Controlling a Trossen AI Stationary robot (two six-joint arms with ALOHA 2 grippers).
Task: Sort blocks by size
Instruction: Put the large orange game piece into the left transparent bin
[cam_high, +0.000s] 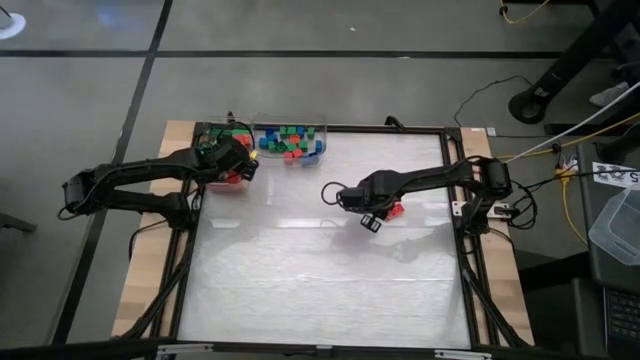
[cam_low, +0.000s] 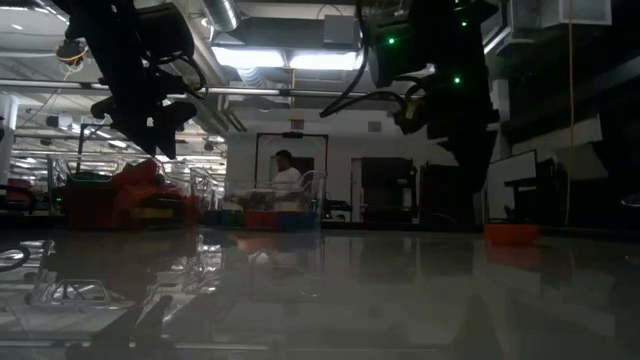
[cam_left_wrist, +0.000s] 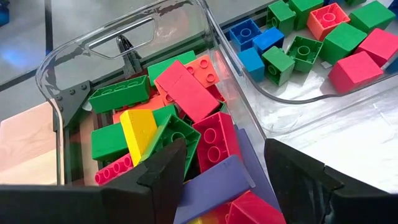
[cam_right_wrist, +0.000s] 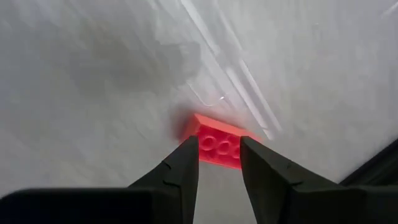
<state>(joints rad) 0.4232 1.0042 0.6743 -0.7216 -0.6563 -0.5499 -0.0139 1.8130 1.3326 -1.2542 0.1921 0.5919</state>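
A red block with one row of round tubes in its underside lies flat on the white table, right of centre. My right gripper hangs above it, pointing down, fingers a little apart and holding nothing; in the low view the block rests on the table below the gripper. My left gripper stands open above a clear bin at the far left that holds several longer blocks. One finger is over the blocks, the other beyond the bin's wall. A second clear bin holds short square blocks.
The two bins stand side by side at the table's far edge. The white mat is framed by a dark rail. Both arms' bases sit at the table's left and right sides. Beyond the table, a person shows in the room.
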